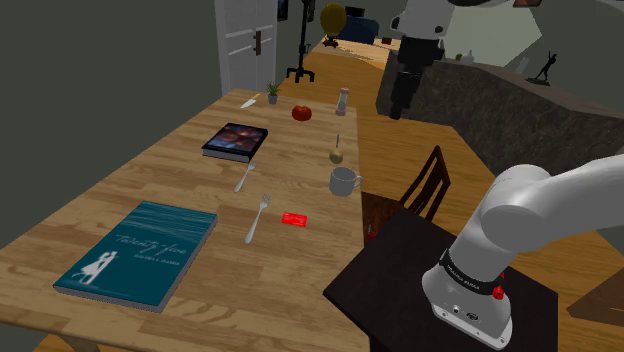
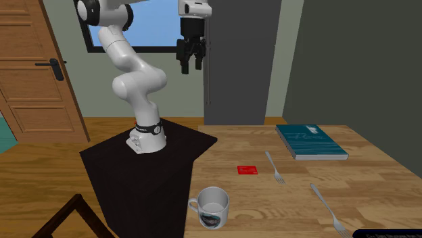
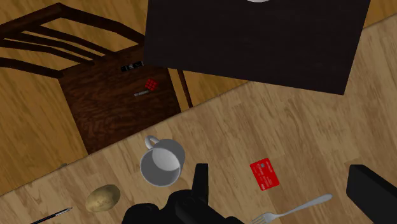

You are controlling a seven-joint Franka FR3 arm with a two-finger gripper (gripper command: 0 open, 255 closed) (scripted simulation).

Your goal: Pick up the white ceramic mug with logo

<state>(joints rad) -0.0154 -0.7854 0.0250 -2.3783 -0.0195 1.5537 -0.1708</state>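
The arm (image 2: 135, 84) stands tall, claw (image 2: 189, 67) spread, well above the mug (image 2: 212, 207).

Teal book (image 1: 135, 253), red card (image 1: 294, 219), fork (image 1: 257, 218), potato (image 3: 103, 198)

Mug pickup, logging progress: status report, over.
Pincer open, high over table. Mug upright by table edge, not held. Red card nearby, apart from it.
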